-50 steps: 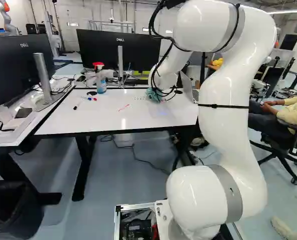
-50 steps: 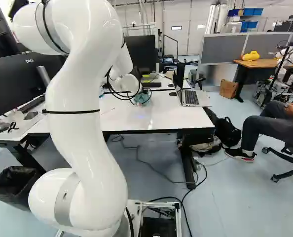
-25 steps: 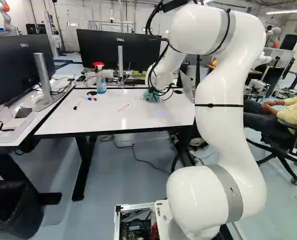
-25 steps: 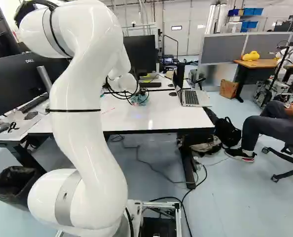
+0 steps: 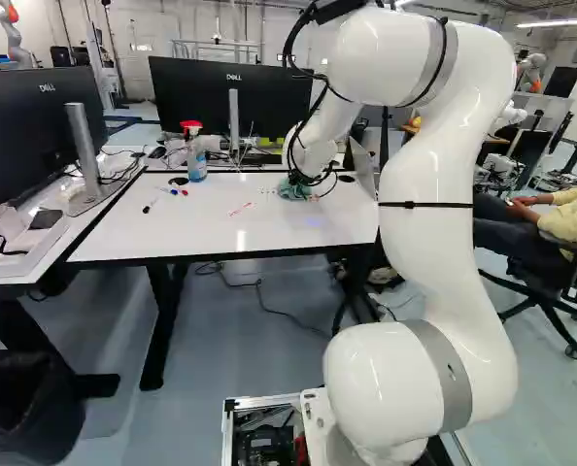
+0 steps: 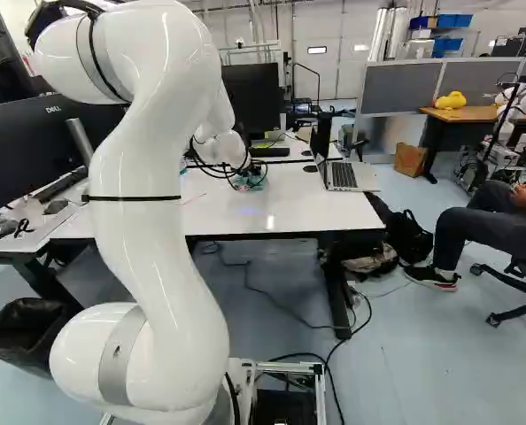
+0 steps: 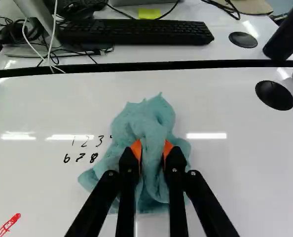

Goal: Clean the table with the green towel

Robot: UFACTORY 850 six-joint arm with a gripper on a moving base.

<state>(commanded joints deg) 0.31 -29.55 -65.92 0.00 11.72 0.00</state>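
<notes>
My gripper (image 5: 296, 179) is low over the white table (image 5: 220, 233), at the far end of my arm. In the wrist view the gripper (image 7: 152, 150) has the green towel (image 7: 151, 121) pinched between its orange pads. Bunched up, the towel (image 5: 293, 191) rests on the tabletop and spreads around the fingers. Black handwritten digits (image 7: 85, 143) lie beside the towel, close to its edge. A red scribble (image 7: 7, 224) is farther off on the same side; the left base view shows these red marks (image 5: 240, 209) too.
Spray bottle (image 5: 196, 160) and markers (image 5: 179, 192) lie toward the table's left. An open laptop (image 6: 344, 174) stands right of the towel. Beyond the table seam are a keyboard (image 7: 136, 32) and monitor (image 5: 225, 102). A person sits at the right.
My arm has shifted a little to the left in the left base view, dragging the held towel the same way over the tabletop, mostly in the first half second. The base has stayed put.
</notes>
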